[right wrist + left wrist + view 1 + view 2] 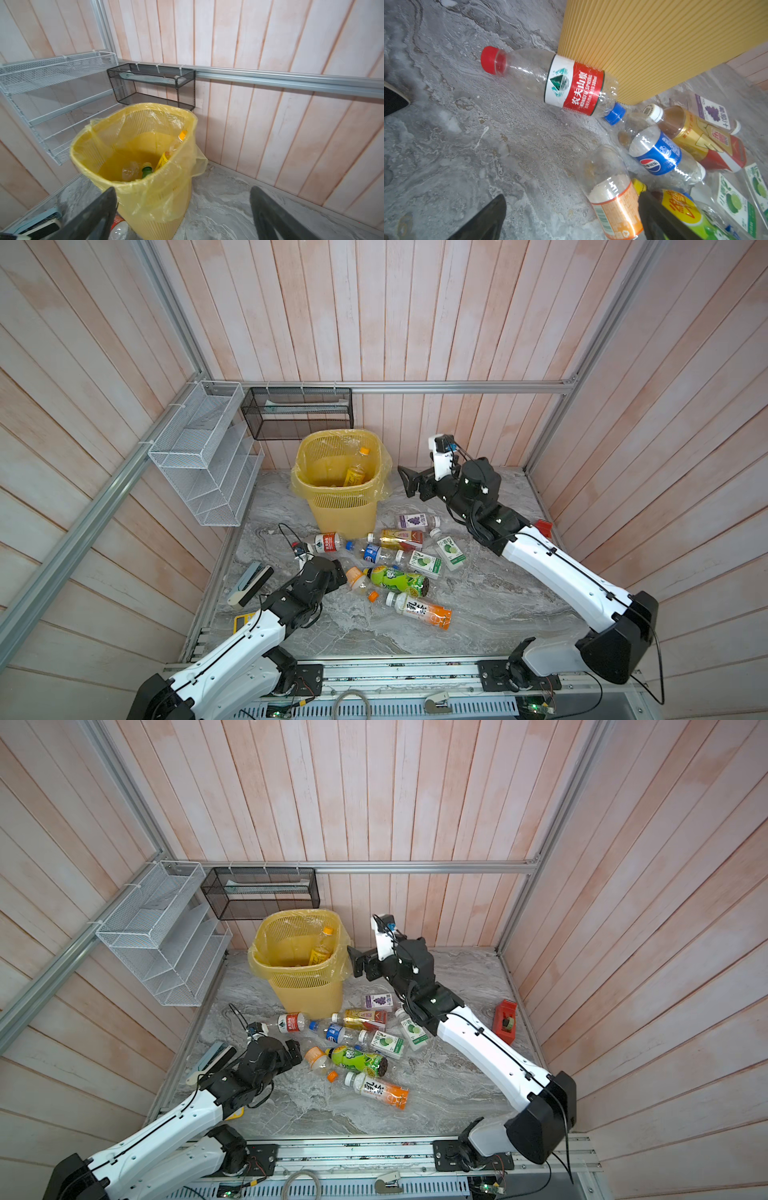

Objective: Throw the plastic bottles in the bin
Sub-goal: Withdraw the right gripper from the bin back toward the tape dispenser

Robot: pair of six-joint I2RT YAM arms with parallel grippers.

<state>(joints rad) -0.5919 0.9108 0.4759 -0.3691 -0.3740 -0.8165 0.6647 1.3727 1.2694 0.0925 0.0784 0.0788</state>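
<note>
The yellow lattice bin [345, 514] [307, 994] stands at the back, lined with a yellow bag. Inside it a yellow bottle [164, 161] leans beside a green bottle [147, 171]. My right gripper [409, 483] [182, 189] hangs open and empty just right of the rim. Several plastic bottles lie in front of the bin, among them a red-labelled water bottle [571, 85], a Pepsi bottle [656, 153] and a green bottle [397, 578]. My left gripper [338, 576] [571, 195] is open low over the floor. An orange-labelled clear bottle [614, 203] lies below its fingers, ungripped.
A white wire rack [203, 456] and a black mesh basket [299, 412] hang on the walls behind the bin. A red tape dispenser [505, 1021] sits at the right wall. A stapler-like tool [249, 585] lies at the left edge.
</note>
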